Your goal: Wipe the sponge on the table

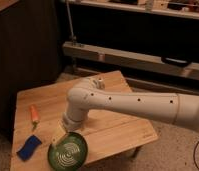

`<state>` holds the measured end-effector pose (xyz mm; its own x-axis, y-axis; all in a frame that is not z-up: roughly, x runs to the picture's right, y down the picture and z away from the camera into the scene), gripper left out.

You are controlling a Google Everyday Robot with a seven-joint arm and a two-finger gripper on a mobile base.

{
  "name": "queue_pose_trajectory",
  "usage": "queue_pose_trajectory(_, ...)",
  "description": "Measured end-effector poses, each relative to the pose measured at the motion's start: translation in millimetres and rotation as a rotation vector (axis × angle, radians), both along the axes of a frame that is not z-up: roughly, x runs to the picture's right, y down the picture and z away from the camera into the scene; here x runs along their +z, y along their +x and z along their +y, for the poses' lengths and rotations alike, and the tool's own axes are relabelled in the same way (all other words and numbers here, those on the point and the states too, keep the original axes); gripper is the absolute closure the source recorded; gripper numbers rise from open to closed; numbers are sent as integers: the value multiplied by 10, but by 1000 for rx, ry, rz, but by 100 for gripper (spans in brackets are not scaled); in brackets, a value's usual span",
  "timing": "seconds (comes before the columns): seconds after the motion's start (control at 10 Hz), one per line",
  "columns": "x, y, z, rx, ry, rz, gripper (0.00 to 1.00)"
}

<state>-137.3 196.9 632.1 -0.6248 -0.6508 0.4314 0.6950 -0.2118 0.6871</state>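
Small flat bright-blue sponge (29, 148) is sitting on the near-left corner of the light-brown plank tabletop (113, 131), just beside the round green bowl (68, 153). The jaws hang wide open and empty by the bowl's far rim, under the white arm (138, 102). Risk imo: reaching for the sponge clips the bowl, or pushes the sponge off the corner.

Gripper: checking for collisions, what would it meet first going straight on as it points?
Likely the green bowl's rim, just below the gripper; depth is unclear, so possibly the table beside it. The sponge lies aside.
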Motion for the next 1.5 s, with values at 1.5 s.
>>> queue_pose_trajectory(1.5,-37,-560,-537,-318,334,-297,20)
